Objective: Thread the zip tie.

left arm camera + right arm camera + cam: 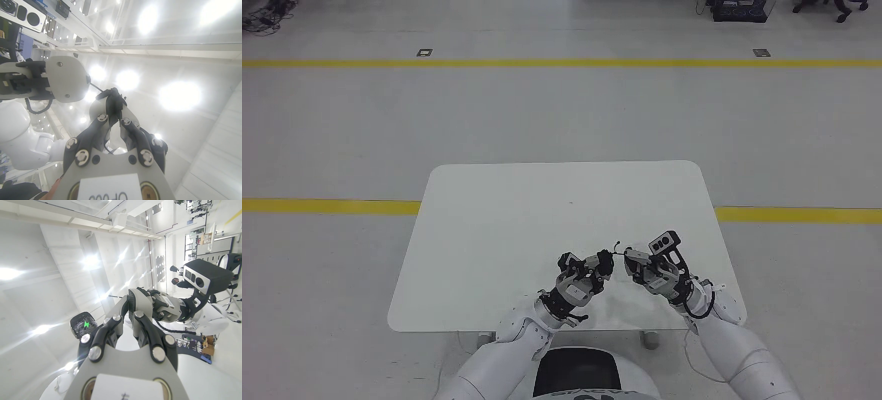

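There, above the near edge of the white surface, the left jaws and the right jaws faced each other, each pair pinching one end of the thin black zip tie, which bridged the small gap between them, off the surface.

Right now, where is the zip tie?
In the top view, the zip tie is held over the near edge of the table, spanning between the left gripper and the right gripper, both jaws shut on it.
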